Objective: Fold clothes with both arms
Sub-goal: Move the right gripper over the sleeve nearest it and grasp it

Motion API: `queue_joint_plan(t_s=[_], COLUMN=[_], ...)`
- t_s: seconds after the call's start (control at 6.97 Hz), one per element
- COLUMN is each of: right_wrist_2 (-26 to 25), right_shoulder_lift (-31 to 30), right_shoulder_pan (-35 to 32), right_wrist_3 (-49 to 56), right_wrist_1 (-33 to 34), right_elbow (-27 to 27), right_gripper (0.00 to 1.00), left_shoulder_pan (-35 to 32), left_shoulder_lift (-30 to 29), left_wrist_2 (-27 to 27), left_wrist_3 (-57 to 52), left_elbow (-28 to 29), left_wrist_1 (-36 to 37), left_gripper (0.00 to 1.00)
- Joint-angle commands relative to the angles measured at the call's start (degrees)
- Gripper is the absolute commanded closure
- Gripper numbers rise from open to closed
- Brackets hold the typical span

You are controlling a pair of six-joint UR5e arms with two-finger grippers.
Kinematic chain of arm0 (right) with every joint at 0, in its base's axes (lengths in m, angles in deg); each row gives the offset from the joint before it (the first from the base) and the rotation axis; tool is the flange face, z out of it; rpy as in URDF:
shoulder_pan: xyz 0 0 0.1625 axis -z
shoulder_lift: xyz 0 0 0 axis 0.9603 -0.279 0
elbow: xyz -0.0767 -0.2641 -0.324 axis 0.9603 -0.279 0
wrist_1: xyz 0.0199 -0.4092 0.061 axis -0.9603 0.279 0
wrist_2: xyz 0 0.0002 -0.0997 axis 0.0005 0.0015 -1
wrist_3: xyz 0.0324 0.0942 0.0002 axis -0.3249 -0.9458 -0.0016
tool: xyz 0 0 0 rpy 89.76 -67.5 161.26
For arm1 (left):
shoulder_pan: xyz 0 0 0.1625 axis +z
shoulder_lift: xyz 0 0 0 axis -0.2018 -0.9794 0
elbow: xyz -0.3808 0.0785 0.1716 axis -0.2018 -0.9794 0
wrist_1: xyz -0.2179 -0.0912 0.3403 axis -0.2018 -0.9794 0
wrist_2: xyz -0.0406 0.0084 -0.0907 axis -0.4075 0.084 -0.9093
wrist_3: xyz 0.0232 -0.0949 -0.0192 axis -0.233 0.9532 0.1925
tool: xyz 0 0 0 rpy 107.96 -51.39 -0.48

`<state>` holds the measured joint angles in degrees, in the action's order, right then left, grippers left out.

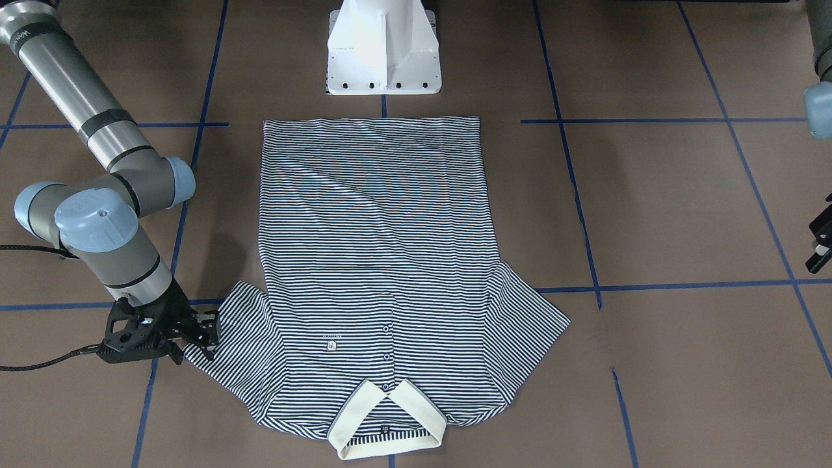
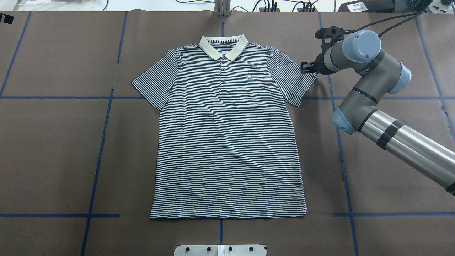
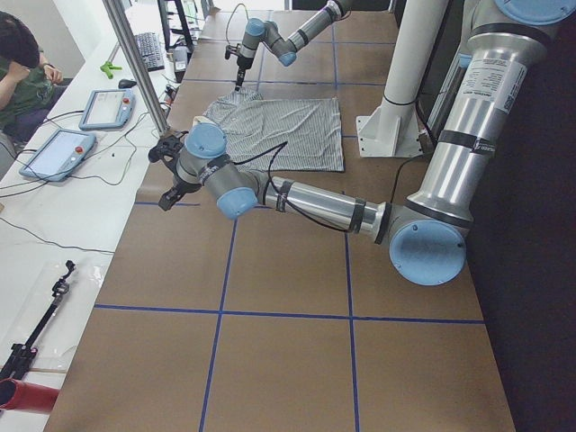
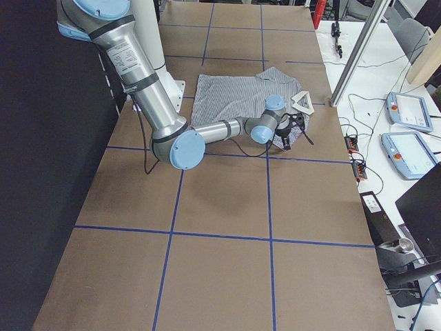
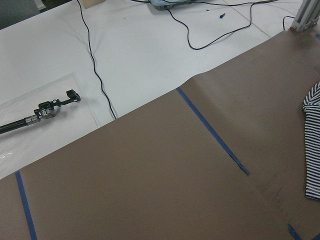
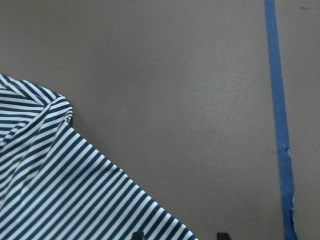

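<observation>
Two arms, one at the cloth. The right arm (image 2: 369,106) is elbow-bent, with the right gripper (image 1: 203,338) low at the right sleeve of the polo shirt (image 2: 227,142), fingers apart (sleeve edge between the tips). The shirt lies flat, face-up, mid-table (image 2: 53,142), collar far from the base. The left arm (image 3: 315,202) is stretched high to the left; the left gripper (image 1: 820,246) is wide open and empty.
</observation>
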<state>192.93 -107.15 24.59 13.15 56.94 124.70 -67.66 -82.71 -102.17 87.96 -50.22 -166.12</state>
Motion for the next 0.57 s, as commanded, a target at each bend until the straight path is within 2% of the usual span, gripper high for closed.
queue_joint_plan(t_s=[0.0, 0.43], right_wrist_2=[-0.22, -0.4], right_shoulder_lift=[0.08, -1.41], right_shoulder_pan=[-0.01, -0.01], right_wrist_3=[0.64, 0.73], right_wrist_1=[-0.09, 0.26], right_elbow=[0.2, 0.64], right_gripper=[0.43, 0.43], left_shoulder_pan=[0.03, 0.03], left_shoulder_lift=[0.0, 0.0], left_wrist_2=[0.0, 0.0], left_wrist_3=[0.08, -0.01], left_elbow=[0.03, 0.03], left_wrist_1=[0.0, -0.09], left_gripper=[0.0, 0.0])
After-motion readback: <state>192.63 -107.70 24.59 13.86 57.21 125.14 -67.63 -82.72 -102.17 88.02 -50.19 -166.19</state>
